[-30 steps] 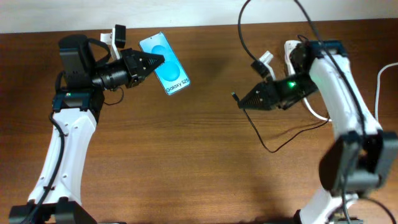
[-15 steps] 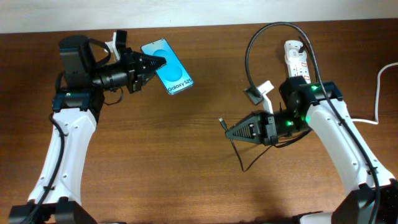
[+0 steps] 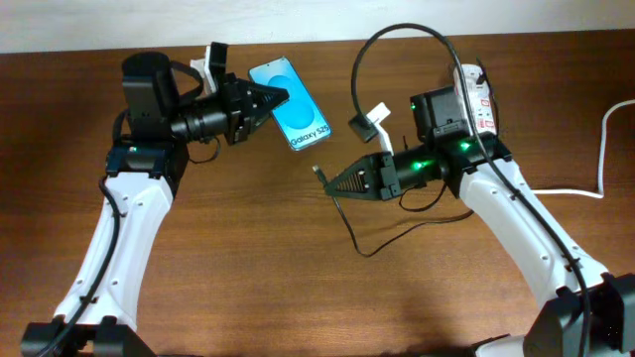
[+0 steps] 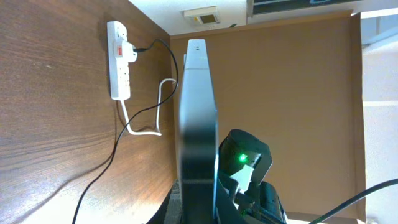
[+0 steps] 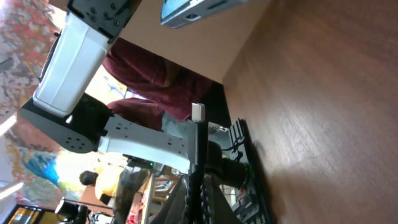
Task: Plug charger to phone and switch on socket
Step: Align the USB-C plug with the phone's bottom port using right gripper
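Overhead: shows both arms drawn together versus half a second back, leaving the charger (image 3: pixel 317 171) tip near the phone (image 3: pixel 303 117), not touching. Probably just lining up now, socket (image 3: pixel 479 94) later. Has left gripper (image 3: pixel 276 98) clamped on the raised phone, right gripper (image 3: pixel 330 182) pinched on the charger, reaching left. Left wrist: phone edge-on. Right wrist: charger aimed at it.

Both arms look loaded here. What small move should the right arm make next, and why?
Probably ease the right gripper up and left, aiming the charger plug at the "Galaxy S25" edge of the phone. The left gripper holds the phone, and a clear gap separates the plug from that edge.
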### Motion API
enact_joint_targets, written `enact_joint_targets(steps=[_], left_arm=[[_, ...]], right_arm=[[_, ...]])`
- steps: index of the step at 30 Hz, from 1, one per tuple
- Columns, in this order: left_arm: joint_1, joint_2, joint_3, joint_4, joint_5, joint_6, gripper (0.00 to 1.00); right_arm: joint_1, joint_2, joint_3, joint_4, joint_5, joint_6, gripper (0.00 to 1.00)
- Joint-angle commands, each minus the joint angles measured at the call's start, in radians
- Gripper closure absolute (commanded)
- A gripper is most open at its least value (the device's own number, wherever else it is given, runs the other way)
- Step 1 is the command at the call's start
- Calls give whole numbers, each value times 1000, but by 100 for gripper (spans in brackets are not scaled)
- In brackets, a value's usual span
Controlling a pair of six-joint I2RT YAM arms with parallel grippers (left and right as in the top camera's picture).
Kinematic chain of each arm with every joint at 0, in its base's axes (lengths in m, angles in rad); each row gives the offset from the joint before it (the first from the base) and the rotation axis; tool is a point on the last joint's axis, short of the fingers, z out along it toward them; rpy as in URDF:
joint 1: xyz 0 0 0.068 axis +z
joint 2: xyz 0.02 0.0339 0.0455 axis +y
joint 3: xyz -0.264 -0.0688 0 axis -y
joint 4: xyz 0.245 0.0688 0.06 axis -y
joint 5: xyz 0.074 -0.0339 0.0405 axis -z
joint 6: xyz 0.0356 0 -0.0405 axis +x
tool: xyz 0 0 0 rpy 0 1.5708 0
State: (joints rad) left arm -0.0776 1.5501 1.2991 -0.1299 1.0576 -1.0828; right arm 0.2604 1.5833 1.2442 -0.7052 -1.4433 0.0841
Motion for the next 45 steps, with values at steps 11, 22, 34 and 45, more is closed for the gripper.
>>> enact_joint_targets(steps=[11, 22, 34, 45], left_arm=[[1, -9, 10, 10, 16, 40, 100], [1, -9, 10, 10, 49, 41, 100], [1, -9, 10, 11, 96, 67, 100], [1, -9, 10, 11, 106, 68, 100]], right_arm=[[4, 0, 8, 129, -70, 30, 95], [2, 0, 8, 165, -8, 66, 95], [1, 0, 8, 216, 1, 116, 96], [1, 0, 8, 216, -43, 116, 96]])
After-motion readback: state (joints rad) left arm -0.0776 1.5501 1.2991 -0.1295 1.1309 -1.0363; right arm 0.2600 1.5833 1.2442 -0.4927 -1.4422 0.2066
